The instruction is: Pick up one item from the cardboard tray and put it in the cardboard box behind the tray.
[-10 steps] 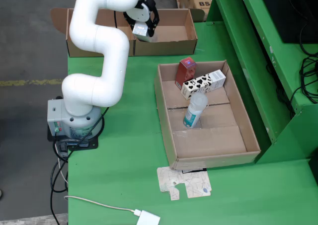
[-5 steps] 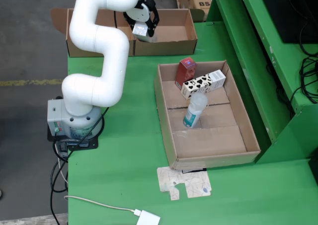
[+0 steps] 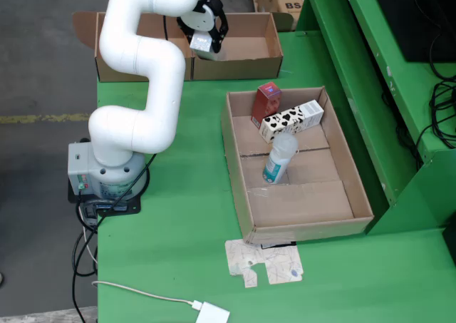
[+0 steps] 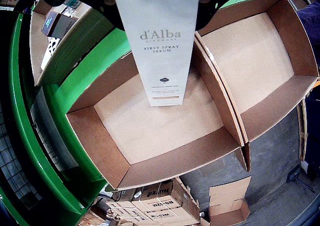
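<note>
My gripper (image 3: 204, 38) is shut on a tall grey carton (image 4: 159, 44) printed "d'Alba First Spray Serum"; in the fixed view the carton (image 3: 202, 43) hangs over the left part of the cardboard box (image 3: 246, 66) behind the tray. The wrist view looks straight down past the carton into that box (image 4: 150, 121), whose floor is bare. The cardboard tray (image 3: 299, 212) on the green table holds a red box (image 3: 266, 100), a cow-patterned carton (image 3: 292, 120) and a clear bottle (image 3: 279, 158) with a teal label.
A second open box (image 3: 114, 70) adjoins the target box on the left in the fixed view, seen as the right-hand box (image 4: 260, 61) from the wrist. A flattened printed card (image 3: 265, 263) and a white adapter (image 3: 212, 314) with cable lie near the table's front. Green shelving (image 3: 370, 88) rises at right.
</note>
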`<move>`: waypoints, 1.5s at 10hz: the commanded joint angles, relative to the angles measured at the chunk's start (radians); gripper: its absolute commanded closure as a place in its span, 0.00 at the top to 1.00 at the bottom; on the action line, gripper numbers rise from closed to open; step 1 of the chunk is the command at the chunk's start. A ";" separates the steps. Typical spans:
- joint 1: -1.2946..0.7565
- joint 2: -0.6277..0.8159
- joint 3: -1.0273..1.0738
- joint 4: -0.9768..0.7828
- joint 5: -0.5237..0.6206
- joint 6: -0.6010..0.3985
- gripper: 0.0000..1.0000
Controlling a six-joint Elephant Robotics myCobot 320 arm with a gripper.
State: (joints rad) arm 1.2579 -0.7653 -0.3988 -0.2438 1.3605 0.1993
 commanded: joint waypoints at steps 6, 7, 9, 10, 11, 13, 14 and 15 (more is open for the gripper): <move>-0.007 0.041 0.019 0.005 -0.005 0.006 0.80; -0.007 0.041 0.019 0.005 -0.005 0.006 0.90; -0.007 0.041 0.019 0.005 -0.005 0.006 1.00; -0.007 0.041 0.019 0.005 -0.005 0.006 1.00; -0.007 0.041 0.019 0.005 -0.005 0.006 1.00; -0.007 0.041 0.019 0.005 -0.005 0.006 1.00; -0.007 0.041 0.019 0.005 -0.005 0.006 1.00; -0.007 0.041 0.019 0.005 -0.005 0.006 1.00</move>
State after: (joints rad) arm 1.2455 -0.7653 -0.4002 -0.2470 1.3621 0.2070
